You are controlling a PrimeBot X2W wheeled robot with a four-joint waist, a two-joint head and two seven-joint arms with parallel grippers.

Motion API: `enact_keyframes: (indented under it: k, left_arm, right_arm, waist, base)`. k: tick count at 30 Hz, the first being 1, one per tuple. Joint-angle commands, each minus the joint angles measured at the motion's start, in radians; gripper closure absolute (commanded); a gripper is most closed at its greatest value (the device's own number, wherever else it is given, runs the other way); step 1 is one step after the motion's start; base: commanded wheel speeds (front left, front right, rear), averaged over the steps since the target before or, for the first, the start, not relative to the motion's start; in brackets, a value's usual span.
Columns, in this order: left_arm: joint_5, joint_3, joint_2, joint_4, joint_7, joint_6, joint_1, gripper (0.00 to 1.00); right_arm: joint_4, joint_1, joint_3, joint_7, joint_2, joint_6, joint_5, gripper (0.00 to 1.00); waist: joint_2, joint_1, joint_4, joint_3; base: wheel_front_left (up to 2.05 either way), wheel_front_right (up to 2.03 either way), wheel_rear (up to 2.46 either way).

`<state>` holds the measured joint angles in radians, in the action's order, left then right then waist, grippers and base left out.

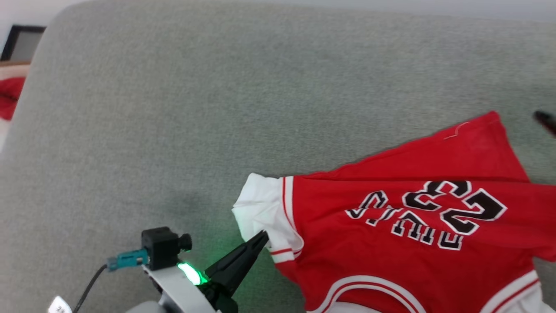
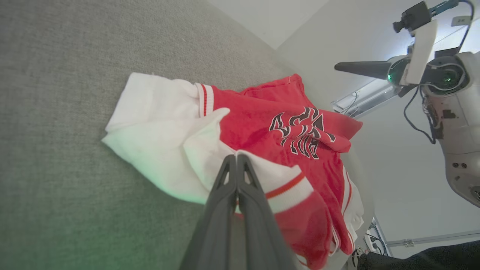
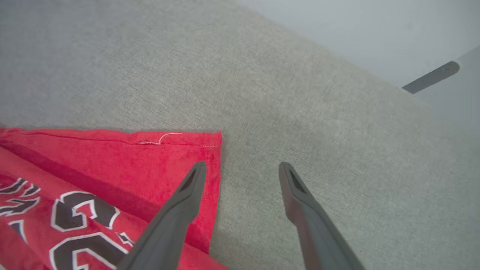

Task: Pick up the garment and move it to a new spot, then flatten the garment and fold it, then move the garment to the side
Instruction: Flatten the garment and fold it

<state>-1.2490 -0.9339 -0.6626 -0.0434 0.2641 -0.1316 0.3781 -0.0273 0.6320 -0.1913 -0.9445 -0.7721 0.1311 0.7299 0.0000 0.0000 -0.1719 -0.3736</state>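
Left gripper [image 2: 236, 156]: pinched shut on the white sleeve [image 2: 150, 112], 9 o'clock side of the jersey [image 1: 391, 226].
Right gripper [image 3: 243, 168]: jaws spread, empty, above the 1 o'clock hem corner [image 3: 210, 142].
Risk: a one-sided pull bunches the cloth.

On the cushion [image 1: 173, 108] the garment [image 1: 369, 261] lies rightward, left gripper [image 1: 263, 235] at its left edge.
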Motion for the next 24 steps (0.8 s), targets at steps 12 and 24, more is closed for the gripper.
enact_keyframes:
  k: [12, 24]
  left_arm:
    - [0.004, -0.015, 0.034, 0.015, -0.001, 0.002, 0.058, 1.0]
    - [0.004, -0.008, 0.049, 0.025, -0.001, 0.002, 0.07, 1.0]
  right_arm:
    - [0.16, 0.118, -0.285, -0.022, -0.046, -0.001, 0.06, 0.0]
    - [0.202, 0.146, -0.379, 0.039, -0.067, -0.001, 0.14, 1.0]
  waist:
    - [0.0, 0.0, -0.054, -0.081]
    - [0.0, 0.0, -0.06, -0.069]
  base:
    - [0.0, 0.0, 0.0]
    - [0.0, 0.0, 0.0]
